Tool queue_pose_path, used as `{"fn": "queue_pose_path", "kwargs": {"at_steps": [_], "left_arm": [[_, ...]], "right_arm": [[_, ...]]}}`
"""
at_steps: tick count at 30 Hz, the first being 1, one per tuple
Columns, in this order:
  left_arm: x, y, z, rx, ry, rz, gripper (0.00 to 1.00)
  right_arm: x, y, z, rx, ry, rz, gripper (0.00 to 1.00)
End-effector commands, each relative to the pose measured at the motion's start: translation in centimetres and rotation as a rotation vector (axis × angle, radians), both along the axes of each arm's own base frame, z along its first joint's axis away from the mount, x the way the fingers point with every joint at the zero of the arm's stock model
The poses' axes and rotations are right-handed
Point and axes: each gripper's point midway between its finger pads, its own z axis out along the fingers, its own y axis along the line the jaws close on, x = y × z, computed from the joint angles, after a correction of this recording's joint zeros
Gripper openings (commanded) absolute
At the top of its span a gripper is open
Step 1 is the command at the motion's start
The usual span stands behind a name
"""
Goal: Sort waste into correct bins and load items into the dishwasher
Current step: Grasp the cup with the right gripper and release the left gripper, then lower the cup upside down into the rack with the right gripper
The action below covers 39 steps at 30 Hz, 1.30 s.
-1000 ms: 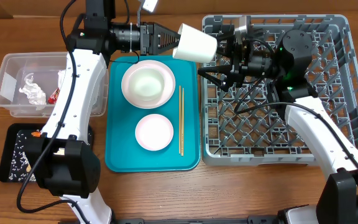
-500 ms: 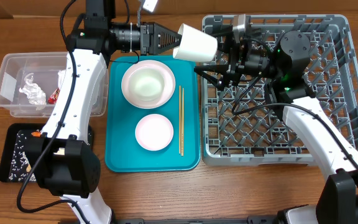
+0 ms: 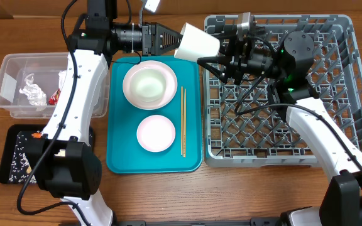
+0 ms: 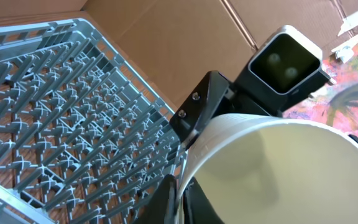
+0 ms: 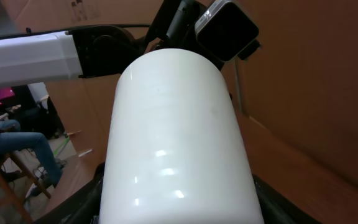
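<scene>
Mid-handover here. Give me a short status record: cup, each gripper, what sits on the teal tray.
cup: white cup, in the air on its side, where teal tray meets grey rack
left gripper: shut on the cup's rim
right gripper: fingers flank the cup's base; grip unclear
on the tray: larger dish, smaller dish, chopsticks

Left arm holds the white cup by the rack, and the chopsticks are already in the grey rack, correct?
No: the chopsticks lie on the teal tray, as the overhead view shows. The left fingers do hold the white cup by the grey rack.
</scene>
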Motion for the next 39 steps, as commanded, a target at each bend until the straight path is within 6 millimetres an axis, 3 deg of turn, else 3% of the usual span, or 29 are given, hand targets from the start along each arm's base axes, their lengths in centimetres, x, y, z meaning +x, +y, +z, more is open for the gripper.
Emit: {"fn": "queue_pose_path", "kwargs": {"at_steps": [1, 4, 15, 23, 28, 33, 36, 39], "left_arm": [[1.4, 0.0, -0.5, 0.075, -0.026, 0.087, 0.17], [2.7, 0.6, -1.8, 0.146, -0.019, 0.169, 0.24], [5.2, 2.2, -3.7, 0.276, -0.029, 0.33, 0.27], [6.6, 4.0, -5.5, 0.386, -0.009, 0.447, 0.27], [7.0, 5.1, -6.7, 0.453, 0.019, 0.501, 0.27], [7.4, 6.7, -8.3, 0.554, 0.048, 0.582, 0.26], [7.8, 8.4, -9.4, 0.639, 0.076, 0.665, 0.26], [8.1, 9.9, -10.2, 0.708, 0.098, 0.738, 0.26]], "right_arm": [[-1.1, 0.6, 1.7, 0.006, -0.074, 0.045, 0.59], [-1.0, 0.6, 1.6, 0.006, -0.068, 0.037, 0.57], [0.6, -0.1, 0.6, -0.005, 0.013, -0.045, 0.51], [3.9, -2.8, -1.1, -0.03, 0.094, -0.23, 0.5], [7.0, -6.2, -4.4, -0.11, 0.192, -0.451, 0.49], [9.5, -11.3, -7.6, -0.206, 0.351, -0.73, 0.47], [10.1, -14.0, -8.2, -0.303, 0.408, -0.889, 0.46], [10.1, -16.6, -6.6, -0.392, 0.439, -1.032, 0.46]]}}
